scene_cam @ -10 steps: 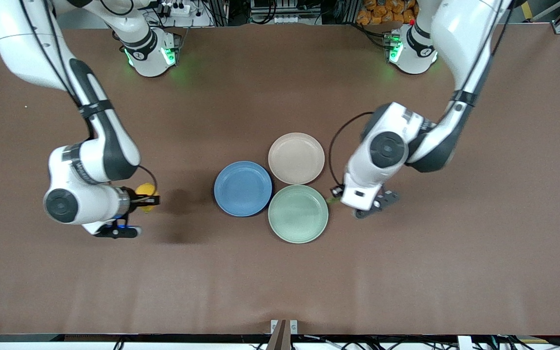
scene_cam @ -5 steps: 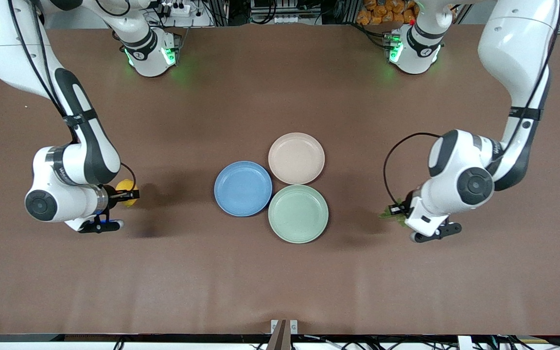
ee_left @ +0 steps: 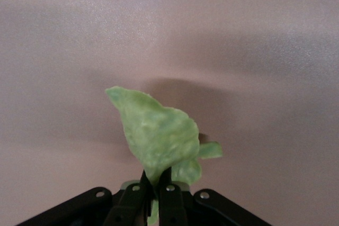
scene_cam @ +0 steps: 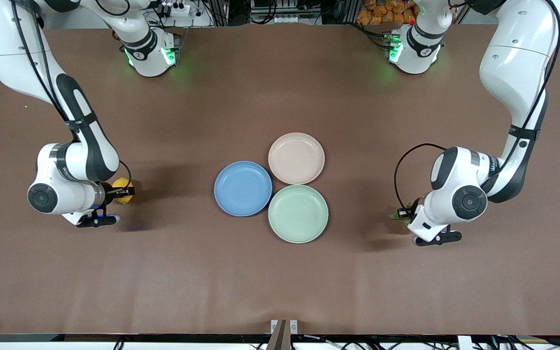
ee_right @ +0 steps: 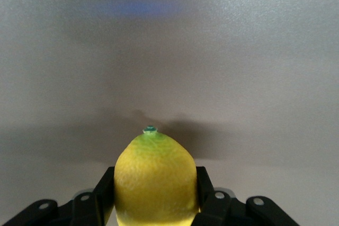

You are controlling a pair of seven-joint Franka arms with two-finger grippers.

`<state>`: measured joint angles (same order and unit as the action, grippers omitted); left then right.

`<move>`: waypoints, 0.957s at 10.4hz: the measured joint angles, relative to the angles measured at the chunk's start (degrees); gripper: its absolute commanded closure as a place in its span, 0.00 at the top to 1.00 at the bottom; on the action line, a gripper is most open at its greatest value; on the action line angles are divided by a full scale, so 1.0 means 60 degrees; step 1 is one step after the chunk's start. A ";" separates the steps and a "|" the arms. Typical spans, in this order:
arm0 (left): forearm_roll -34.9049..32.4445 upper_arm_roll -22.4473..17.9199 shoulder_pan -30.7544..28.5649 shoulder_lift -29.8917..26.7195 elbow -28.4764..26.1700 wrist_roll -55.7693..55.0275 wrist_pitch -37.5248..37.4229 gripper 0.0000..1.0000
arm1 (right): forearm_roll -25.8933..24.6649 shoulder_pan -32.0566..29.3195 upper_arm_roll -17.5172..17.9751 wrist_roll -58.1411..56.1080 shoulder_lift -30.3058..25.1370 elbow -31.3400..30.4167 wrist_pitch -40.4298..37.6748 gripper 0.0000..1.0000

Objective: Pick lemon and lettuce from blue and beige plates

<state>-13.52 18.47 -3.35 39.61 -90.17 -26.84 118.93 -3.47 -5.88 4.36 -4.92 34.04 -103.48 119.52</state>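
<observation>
My right gripper (scene_cam: 123, 191) is shut on a yellow lemon (scene_cam: 122, 185), held over the bare table toward the right arm's end; the right wrist view shows the lemon (ee_right: 155, 181) between the black fingers (ee_right: 103, 191). My left gripper (scene_cam: 403, 214) is shut on a green lettuce leaf (scene_cam: 406, 208) over the table toward the left arm's end; the left wrist view shows the leaf (ee_left: 156, 137) pinched between the fingers (ee_left: 172, 197). The blue plate (scene_cam: 242, 188) and the beige plate (scene_cam: 296, 158) sit bare at the table's middle.
A bare green plate (scene_cam: 298, 213) touches the blue and beige plates, nearer the front camera. The brown table (scene_cam: 280, 282) stretches wide around them. Both arm bases stand at the table's farthest edge.
The left gripper carried the lettuce from beside the green plate toward the left arm's end. The right gripper carried the lemon farther toward the right arm's end.
</observation>
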 measured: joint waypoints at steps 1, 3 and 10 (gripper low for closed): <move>-0.0002 0.0000 -0.0008 -0.0005 0.0048 0.0000 0.0004 1.00 | 0.0002 0.0001 0.0003 0.0000 -0.0036 -0.0005 0.0000 1.00; -0.0006 0.0002 -0.0053 -0.0108 0.0191 0.0000 0.0019 1.00 | 0.0106 0.0005 0.0027 0.0004 -0.0282 0.0022 -0.0069 1.00; -0.0010 0.0209 -0.0723 -0.2462 0.0425 0.0228 -0.0907 1.00 | 0.0621 0.0015 -0.0258 0.0003 -0.2958 0.1358 -0.1970 1.00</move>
<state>-13.58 19.72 -7.68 24.83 -87.61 -25.48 113.49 0.26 -5.79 2.81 -4.90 16.29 -95.34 107.70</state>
